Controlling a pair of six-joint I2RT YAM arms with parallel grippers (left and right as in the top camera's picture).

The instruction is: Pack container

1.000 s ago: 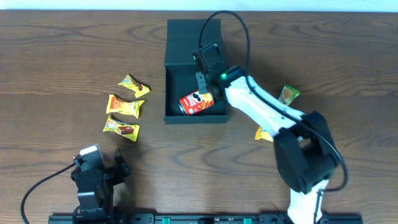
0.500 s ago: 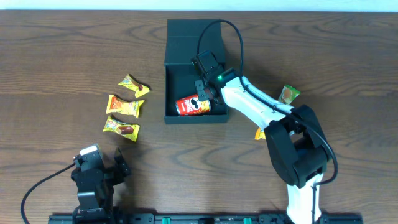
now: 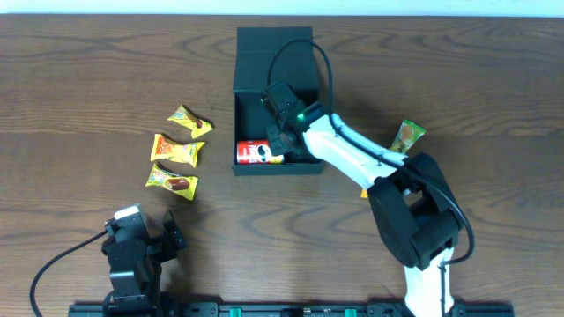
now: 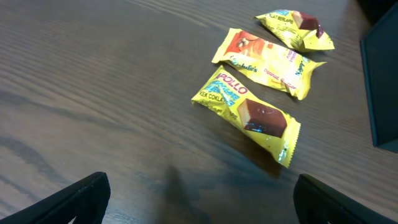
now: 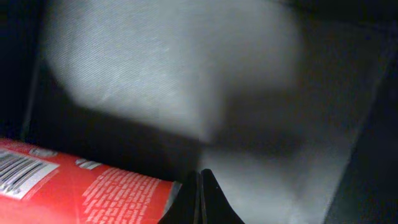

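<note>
The container (image 3: 264, 110) is a dark square box with its flap lid (image 3: 273, 48) folded back at the far side. A red snack can (image 3: 256, 153) lies on its side in the box's front left corner. My right gripper (image 3: 282, 134) reaches down into the box, shut with nothing held. In the right wrist view its closed tips (image 5: 200, 198) sit right beside the red can's end (image 5: 81, 186), above the box floor (image 5: 186, 74). My left gripper (image 3: 150, 231) rests open near the front edge. It points at three yellow packets (image 4: 249, 112), fingers (image 4: 81, 199) wide apart.
Three yellow snack packets (image 3: 189, 122) (image 3: 176, 150) (image 3: 172, 182) lie left of the box. A green packet (image 3: 408, 135) lies to the right, and an orange one (image 3: 365, 190) is partly hidden under the right arm. The box's side wall (image 4: 382, 87) shows in the left wrist view.
The right gripper has swept left inside the box, still shut, and the red can has slid from the front middle to the front left corner. The left arm has not moved.
</note>
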